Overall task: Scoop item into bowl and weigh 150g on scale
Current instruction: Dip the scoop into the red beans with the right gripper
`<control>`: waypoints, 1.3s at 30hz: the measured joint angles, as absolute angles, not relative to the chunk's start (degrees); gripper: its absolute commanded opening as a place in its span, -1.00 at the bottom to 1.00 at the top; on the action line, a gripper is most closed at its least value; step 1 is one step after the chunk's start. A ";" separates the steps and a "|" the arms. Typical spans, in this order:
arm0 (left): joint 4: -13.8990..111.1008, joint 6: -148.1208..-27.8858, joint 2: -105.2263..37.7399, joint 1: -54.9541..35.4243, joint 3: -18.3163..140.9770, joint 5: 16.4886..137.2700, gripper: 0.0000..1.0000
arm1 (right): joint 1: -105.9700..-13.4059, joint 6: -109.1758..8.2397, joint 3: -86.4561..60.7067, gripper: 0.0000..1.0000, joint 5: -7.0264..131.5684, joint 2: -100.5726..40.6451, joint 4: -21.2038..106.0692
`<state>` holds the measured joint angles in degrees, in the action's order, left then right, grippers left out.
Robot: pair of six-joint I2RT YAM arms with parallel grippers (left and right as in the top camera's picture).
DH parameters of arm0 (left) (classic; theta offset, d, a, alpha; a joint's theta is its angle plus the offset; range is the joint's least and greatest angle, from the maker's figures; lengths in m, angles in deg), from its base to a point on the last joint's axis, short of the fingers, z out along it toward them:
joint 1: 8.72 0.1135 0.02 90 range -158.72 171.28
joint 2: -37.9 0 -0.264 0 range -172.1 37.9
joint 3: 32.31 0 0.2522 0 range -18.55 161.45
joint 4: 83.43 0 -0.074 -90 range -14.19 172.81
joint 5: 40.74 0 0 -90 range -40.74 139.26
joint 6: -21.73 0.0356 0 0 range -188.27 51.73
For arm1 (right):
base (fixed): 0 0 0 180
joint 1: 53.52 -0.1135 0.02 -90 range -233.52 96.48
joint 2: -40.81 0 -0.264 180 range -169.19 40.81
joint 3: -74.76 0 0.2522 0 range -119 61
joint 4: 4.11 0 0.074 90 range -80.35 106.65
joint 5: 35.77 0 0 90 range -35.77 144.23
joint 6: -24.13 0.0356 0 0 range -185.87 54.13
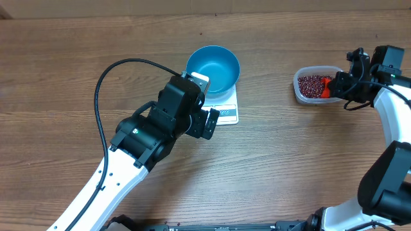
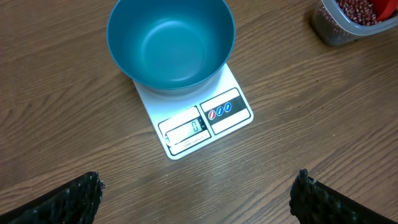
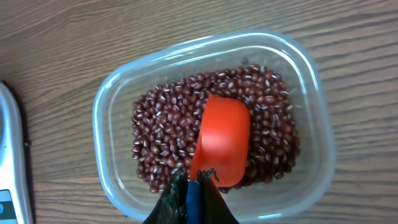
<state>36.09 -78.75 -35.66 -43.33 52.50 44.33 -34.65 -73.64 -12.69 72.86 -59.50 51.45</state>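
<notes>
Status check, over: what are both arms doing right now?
Left gripper open by scale. Right gripper shut on scoop in beans. Bowl empty. Nothing blocking.

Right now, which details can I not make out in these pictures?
- the scale display in the overhead view: the left gripper covers it.
- the handle of the scoop: in the right wrist view it is hidden by the right gripper and cut off by the bottom edge.
- the beans under the scoop: hidden by it.
</notes>
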 measured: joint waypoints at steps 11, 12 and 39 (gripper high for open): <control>36.09 -78.77 -35.66 -43.33 52.50 44.33 0.99 | -34.48 -73.59 -12.69 -0.93 77.41 -61.60 50.49; 36.07 -78.75 -35.66 -43.33 52.50 44.33 0.99 | -34.48 -73.57 -12.69 -0.93 77.43 -61.58 50.47; 36.07 -78.75 -35.66 -43.33 52.50 44.33 0.99 | -34.39 -72.06 -12.71 -0.92 82.83 -63.24 48.89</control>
<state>36.07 -78.75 -35.66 -43.33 52.50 44.33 -34.39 -72.06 -12.71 82.83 -63.24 48.89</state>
